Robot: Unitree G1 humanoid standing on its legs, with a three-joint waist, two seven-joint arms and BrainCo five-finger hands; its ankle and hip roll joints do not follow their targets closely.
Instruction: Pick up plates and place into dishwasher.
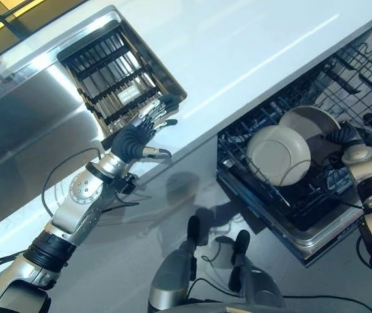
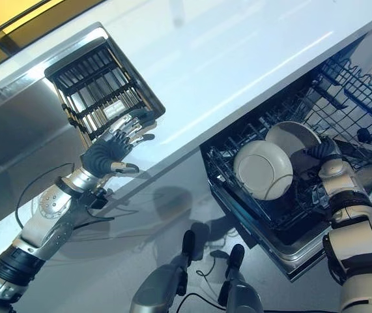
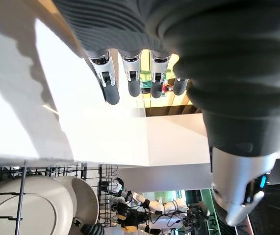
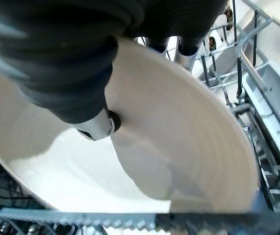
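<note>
Our right hand [image 2: 326, 151] has fingers & thumb curled round the rim of the rear plate [image 2: 293, 137], which stands on edge in the dishwasher rack [image 2: 342, 85] just behind the front plate [image 2: 262, 169]; wrist bent, forearm coming up from the rack's right side. Our left hand [image 2: 111, 149], fingers straight & slightly spread, holds nothing, hovering at the counter [image 2: 238, 52] front edge beside the empty drying rack [image 2: 101, 85]. Bare counter lies between both racks.
</note>
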